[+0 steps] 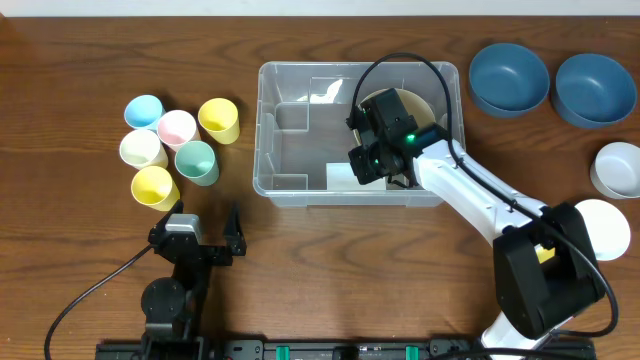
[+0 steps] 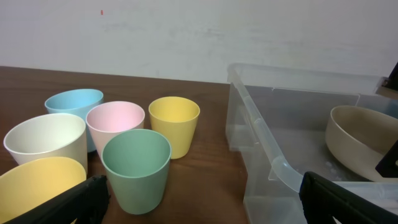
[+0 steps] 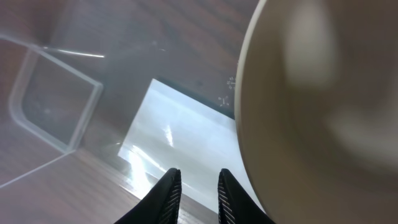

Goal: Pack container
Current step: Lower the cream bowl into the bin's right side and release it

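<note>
From above, the container [image 1: 265, 130] sits in the middle of the table [image 1: 80, 50]. Its long side runs left to right. My right pincer [image 1: 365, 165] is down inside it. A tan bowl [image 1: 405, 102] lies in the right end of the container, just behind and beside that pincer. The blue bowls [image 1: 509, 78] and white bowls [image 1: 620, 170] wait on the right side, nearer my right arm. The cups [image 1: 177, 127] stand on the left, nearer my left pincer [image 1: 207, 218], which is parked with its fingers spread wide.

From the left wrist, my left pincer [image 2: 204, 186] is spread wide and holds nothing. The cups [image 2: 135, 165] are ahead and a little left. The container [image 2: 261, 134] is ahead on the right, with the tan bowl [image 2: 357, 140] inside it.

From the right wrist, the fingers of my right pincer [image 3: 198, 186] are close together, with only a thin gap and nothing in it. The tan bowl [image 3: 323, 112] is just to their right, not between them. Under them I see the white label [image 3: 180, 134] and a corner step of the container [image 3: 59, 102].

I think the bowl is packed, so the right arm should lift out and go right for the next one.
</note>
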`<state>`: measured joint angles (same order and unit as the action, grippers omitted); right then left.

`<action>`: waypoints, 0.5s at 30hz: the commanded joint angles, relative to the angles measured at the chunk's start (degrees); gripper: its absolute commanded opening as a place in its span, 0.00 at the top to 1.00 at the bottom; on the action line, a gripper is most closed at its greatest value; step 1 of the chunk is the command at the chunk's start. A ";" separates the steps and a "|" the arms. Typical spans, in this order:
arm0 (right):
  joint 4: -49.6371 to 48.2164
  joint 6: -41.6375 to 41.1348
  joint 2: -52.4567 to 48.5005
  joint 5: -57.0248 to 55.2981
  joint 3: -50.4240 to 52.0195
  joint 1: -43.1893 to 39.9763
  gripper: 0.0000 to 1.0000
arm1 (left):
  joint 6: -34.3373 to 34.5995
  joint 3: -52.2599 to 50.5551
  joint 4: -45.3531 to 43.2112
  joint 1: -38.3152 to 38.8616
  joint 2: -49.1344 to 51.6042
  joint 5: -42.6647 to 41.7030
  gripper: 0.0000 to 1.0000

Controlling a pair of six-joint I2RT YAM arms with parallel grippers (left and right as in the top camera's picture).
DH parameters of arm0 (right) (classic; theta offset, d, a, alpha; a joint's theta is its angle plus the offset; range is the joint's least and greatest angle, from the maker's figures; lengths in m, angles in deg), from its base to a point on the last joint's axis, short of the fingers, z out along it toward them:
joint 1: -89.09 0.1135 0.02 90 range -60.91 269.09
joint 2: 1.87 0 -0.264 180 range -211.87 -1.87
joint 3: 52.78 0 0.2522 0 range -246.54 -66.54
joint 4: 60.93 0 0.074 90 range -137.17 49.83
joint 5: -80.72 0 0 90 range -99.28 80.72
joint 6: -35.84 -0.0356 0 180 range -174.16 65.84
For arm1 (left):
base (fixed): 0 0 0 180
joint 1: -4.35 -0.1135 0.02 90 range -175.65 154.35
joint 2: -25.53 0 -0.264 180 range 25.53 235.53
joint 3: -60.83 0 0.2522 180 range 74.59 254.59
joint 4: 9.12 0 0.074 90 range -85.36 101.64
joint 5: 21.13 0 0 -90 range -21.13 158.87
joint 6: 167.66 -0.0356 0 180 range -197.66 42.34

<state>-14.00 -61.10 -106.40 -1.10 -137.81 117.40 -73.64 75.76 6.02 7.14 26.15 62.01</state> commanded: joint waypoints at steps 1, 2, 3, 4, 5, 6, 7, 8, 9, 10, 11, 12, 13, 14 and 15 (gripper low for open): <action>-0.37 0.85 -0.48 -3.15 -0.50 0.09 0.78 | -0.98 -0.94 2.05 0.13 -0.33 -0.42 0.02; -0.39 0.87 -0.48 -4.17 -0.50 0.07 0.77 | -0.98 -0.94 2.05 0.13 -0.33 -0.42 0.02; -0.46 0.87 -0.48 -5.07 -0.50 -0.04 0.77 | -0.98 -0.94 2.05 0.13 -0.33 -0.42 0.02; -0.55 1.16 -0.48 -5.55 -0.50 -0.20 0.77 | -0.98 -0.94 2.05 0.13 -0.33 -0.42 0.02; -0.66 1.46 -0.48 -5.90 -0.50 -0.35 0.78 | -0.98 -0.94 2.05 0.13 -0.33 -0.42 0.02; -0.83 1.46 -0.48 -6.34 -0.50 -0.59 0.77 | -0.96 -0.94 2.05 0.13 -0.33 -0.42 0.02; -1.03 1.51 -0.48 -6.64 -0.50 -0.83 0.77 | -0.98 -0.94 2.05 0.13 -0.33 -0.42 0.02; -1.22 1.64 -0.48 -6.69 -0.50 -1.05 0.78 | -0.98 -0.94 2.05 0.13 -0.33 -0.42 0.02; -1.42 1.92 -0.48 -6.71 -0.50 -1.31 0.77 | -0.98 -0.94 2.05 0.13 -0.33 -0.42 0.02; -1.64 1.92 -0.48 -6.88 -0.50 -1.53 0.77 | -0.98 -0.94 2.05 0.13 -0.33 -0.42 0.02; -1.92 1.92 -0.48 -6.91 -0.50 -1.75 0.78 | -0.98 -0.94 2.05 0.13 -0.33 -0.42 0.02; -2.16 2.19 -0.48 -6.88 -0.50 -1.95 0.78 | -0.98 -0.94 2.05 0.13 -0.33 -0.42 0.02; -2.40 2.36 -0.48 -6.88 -0.50 -2.12 0.77 | -0.98 -0.94 2.05 0.13 -0.33 -0.42 0.02; -2.67 2.69 -0.48 -6.88 -0.50 -2.25 0.77 | -0.98 -0.94 2.05 0.13 -0.33 -0.42 0.02; -3.04 3.04 -0.48 -6.86 -0.50 -2.27 0.77 | -0.96 -0.94 2.05 0.13 -0.33 -0.42 0.02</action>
<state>-16.36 -59.74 -106.49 -6.24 -137.81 116.07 -73.64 75.76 6.02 7.14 26.15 62.01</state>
